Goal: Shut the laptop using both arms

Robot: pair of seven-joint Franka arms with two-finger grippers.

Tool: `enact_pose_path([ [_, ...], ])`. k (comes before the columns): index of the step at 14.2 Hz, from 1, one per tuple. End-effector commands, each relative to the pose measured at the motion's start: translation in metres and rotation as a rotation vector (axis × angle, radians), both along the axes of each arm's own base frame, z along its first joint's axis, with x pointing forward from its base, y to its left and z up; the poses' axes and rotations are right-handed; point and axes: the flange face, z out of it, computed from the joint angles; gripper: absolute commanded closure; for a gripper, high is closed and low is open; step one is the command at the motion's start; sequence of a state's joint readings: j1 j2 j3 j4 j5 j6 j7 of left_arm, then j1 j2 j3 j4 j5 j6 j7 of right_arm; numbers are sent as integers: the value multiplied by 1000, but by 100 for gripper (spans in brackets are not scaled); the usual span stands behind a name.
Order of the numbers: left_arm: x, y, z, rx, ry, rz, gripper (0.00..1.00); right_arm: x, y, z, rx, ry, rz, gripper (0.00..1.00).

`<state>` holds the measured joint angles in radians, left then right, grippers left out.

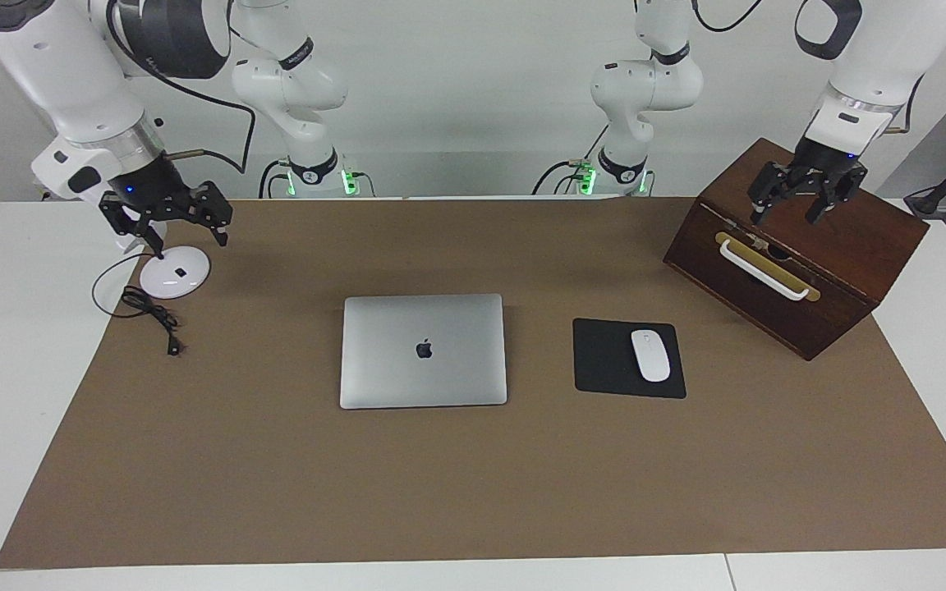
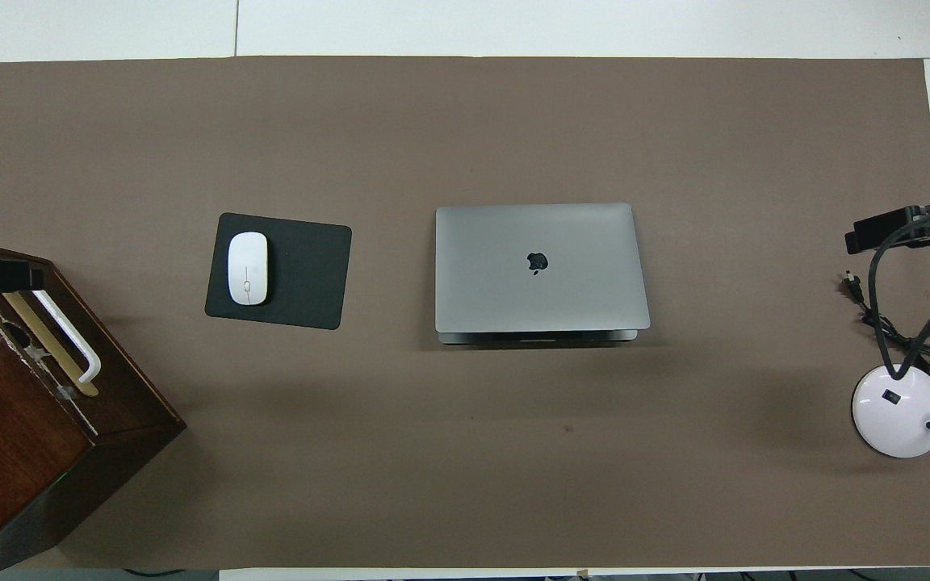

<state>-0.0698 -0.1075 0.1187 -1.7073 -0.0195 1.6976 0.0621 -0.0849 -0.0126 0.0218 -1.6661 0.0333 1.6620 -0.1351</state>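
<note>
**Laptop lid down at the middle of the mat, both grippers open and raised**

In the facing view, the laptop (image 1: 424,350) is seen lying flat at the middle of the brown mat (image 1: 473,492), well apart from all of the mat's edges. Its silver-grey lid is shut down onto its base, with the dark apple logo at the lid's centre. The left gripper (image 1: 801,205) is held over the top of the wooden box (image 1: 842,271) at the left arm's end, its fingers spread and holding nothing. The right gripper (image 1: 185,230) is held over the white lamp base (image 1: 175,272) near the mat's corner at the right arm's end, likewise spread and holding nothing.

In the overhead view, the laptop (image 2: 538,265) is shown closed, with a thin strip of its base visible under the lid's edge nearer the robots. The black mouse pad (image 2: 303,274) with the white mouse (image 2: 247,268) is placed beside it, toward the left arm's end.
</note>
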Motion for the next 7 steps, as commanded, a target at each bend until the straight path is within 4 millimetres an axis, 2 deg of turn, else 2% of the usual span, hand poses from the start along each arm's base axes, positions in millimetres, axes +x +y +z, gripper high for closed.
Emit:
enact_pose_path([
  [1, 28, -3, 2, -4, 49, 5, 0, -6, -1, -2, -6, -14, -14, 0],
  [5, 37, -12, -23, 1, 109, -9, 0, -6, -1, -2, -6, -14, -14, 0],
  [7, 37, -14, -29, -2, 117, -10, 0, -5, -1, -2, -6, -15, -14, 0],
])
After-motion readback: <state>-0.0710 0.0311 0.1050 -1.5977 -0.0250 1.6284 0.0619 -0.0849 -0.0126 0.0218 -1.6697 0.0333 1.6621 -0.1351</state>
